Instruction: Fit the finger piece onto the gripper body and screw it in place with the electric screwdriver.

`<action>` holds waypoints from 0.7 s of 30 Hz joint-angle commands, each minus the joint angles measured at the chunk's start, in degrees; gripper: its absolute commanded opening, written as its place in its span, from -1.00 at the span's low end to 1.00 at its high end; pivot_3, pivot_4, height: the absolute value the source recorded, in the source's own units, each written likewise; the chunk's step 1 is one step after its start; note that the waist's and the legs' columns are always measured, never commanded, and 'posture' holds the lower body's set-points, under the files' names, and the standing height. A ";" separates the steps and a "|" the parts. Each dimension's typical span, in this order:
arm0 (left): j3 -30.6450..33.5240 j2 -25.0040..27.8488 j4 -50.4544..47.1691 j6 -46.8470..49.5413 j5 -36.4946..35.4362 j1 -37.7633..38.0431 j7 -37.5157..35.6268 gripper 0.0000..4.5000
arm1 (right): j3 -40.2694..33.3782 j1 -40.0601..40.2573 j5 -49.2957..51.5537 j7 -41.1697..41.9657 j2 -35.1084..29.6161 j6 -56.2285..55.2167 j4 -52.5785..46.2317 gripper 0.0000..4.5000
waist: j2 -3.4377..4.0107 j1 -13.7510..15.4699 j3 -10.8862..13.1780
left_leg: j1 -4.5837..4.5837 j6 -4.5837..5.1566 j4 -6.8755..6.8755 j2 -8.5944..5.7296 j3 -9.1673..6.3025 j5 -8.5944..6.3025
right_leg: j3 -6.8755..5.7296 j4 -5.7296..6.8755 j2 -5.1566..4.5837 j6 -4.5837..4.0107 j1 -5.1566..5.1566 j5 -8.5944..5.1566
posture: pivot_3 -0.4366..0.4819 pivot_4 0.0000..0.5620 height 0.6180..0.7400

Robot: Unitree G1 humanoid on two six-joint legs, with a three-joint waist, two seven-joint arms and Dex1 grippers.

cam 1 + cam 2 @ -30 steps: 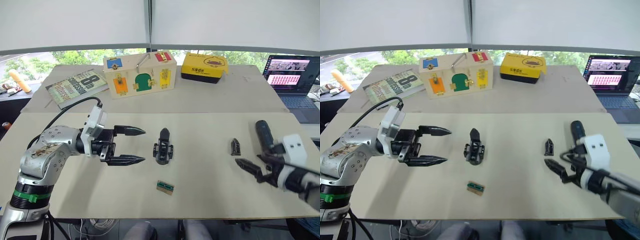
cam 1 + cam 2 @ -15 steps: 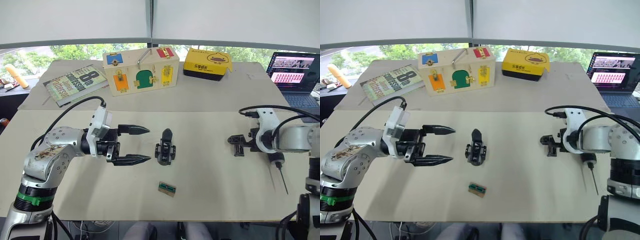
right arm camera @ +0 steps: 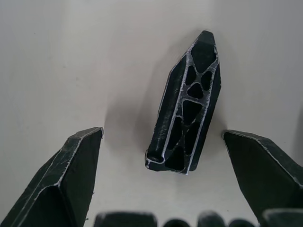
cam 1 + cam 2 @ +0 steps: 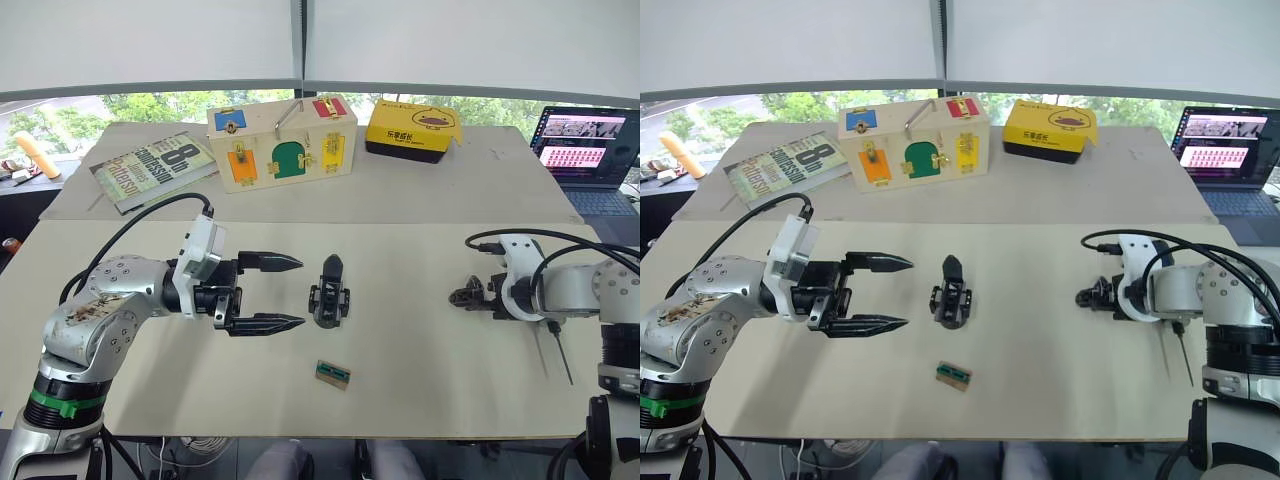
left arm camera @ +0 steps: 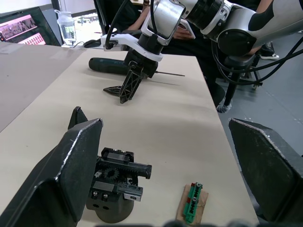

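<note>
The gripper body [image 4: 330, 293] stands mid-table, its black pointed finger aimed away from me. Just to its left, my left gripper [image 4: 296, 292] is open, and in the left wrist view its fingers frame the gripper body [image 5: 116, 184]. The finger piece [image 3: 187, 109], a small black ribbed wedge, lies flat on the table at the right. My right gripper [image 4: 465, 296] points down over it, open, with one finger on each side and neither touching. The electric screwdriver [image 5: 109, 65] lies behind the right gripper, and its thin bit [image 4: 560, 358] sticks out past the right arm.
A small green-and-tan rectangle [image 4: 331, 374] lies near the front edge below the gripper body. On the back table sit a wooden lock box [image 4: 283, 143], a yellow box [image 4: 411, 132], a book [image 4: 152, 168] and a laptop [image 4: 588, 150].
My right arm swung in from the near right edge to the finger piece, and its open gripper now straddles it. The left gripper has barely moved. The camera shifted a little.
</note>
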 commanded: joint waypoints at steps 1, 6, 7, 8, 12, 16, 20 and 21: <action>1.30 0.63 -1.61 -0.19 -1.01 0.10 0.15 1.00 | 0.89 2.17 0.36 1.70 -1.46 0.81 0.13 0.65 | 0.00 0.06 0.00 | 0.00 0.01 0.01 -0.01 0.00 0.00 | 0.00 0.00 0.00 0.00 0.00 0.00 | -0.05 -0.47 1.00; 1.42 0.61 -1.48 -0.37 -1.03 0.12 0.24 1.00 | 2.25 3.66 1.28 2.69 -1.89 0.81 -1.73 -0.08 | -0.02 -0.12 -0.03 | 0.00 0.01 -0.03 0.01 -0.02 0.00 | -0.02 -0.01 0.00 0.00 -0.01 0.00 | -0.05 -0.47 1.00; 1.45 0.61 -1.46 -0.42 -1.01 0.17 0.25 1.00 | 2.46 3.98 1.39 2.83 -1.89 0.81 -2.26 -0.27 | -0.02 -0.14 -0.03 | 0.00 0.01 -0.03 0.02 -0.02 0.00 | -0.02 -0.01 0.01 0.00 -0.01 0.00 | -0.05 -0.47 1.00; 1.47 0.60 -1.46 -0.45 -1.01 0.20 0.27 1.00 | 2.44 4.18 1.34 2.91 -1.82 0.81 -2.64 -0.44 | -0.03 -0.14 -0.03 | 0.00 0.01 -0.03 0.02 -0.02 0.00 | -0.02 -0.01 0.01 0.00 -0.01 0.00 | -0.05 -0.47 1.00; 2.70 -0.44 -1.27 0.72 -3.10 -0.08 1.98 1.00 | 3.03 5.75 -1.77 6.45 -2.64 0.81 -8.37 -0.52 | -0.03 -0.13 -0.04 | 0.01 0.01 -0.02 0.02 -0.02 0.00 | 0.00 0.00 0.01 0.00 0.00 0.00 | -0.05 -0.47 1.00; 5.22 -2.48 -0.59 3.31 -7.03 -0.73 7.05 1.00 | 2.92 10.13 -8.15 17.05 -4.93 -12.80 -20.61 -0.52 | -0.03 -0.12 -0.03 | 0.00 0.02 -0.03 0.02 -0.03 0.00 | 0.00 0.00 0.03 0.00 -0.03 0.01 | -0.05 -0.47 1.00; 11.04 -8.18 1.63 10.55 -19.85 -5.30 20.35 1.00 | 0.87 12.16 -18.46 23.26 -4.87 -32.26 -31.38 -0.52 | -0.02 -0.10 -0.01 | -0.03 0.01 0.06 -0.02 -0.01 0.00 | 0.03 0.07 0.03 0.05 -0.09 0.02 | -0.05 -0.47 1.00; 12.35 -9.70 2.22 11.90 -23.16 -6.62 23.82 1.00 | 1.04 12.19 -21.39 24.37 -4.42 -37.10 -33.13 -0.52 | -0.02 -0.11 -0.01 | -0.07 0.01 0.16 -0.01 -0.01 0.00 | 0.03 0.12 0.06 0.05 -0.13 0.02 | -0.05 -0.47 1.00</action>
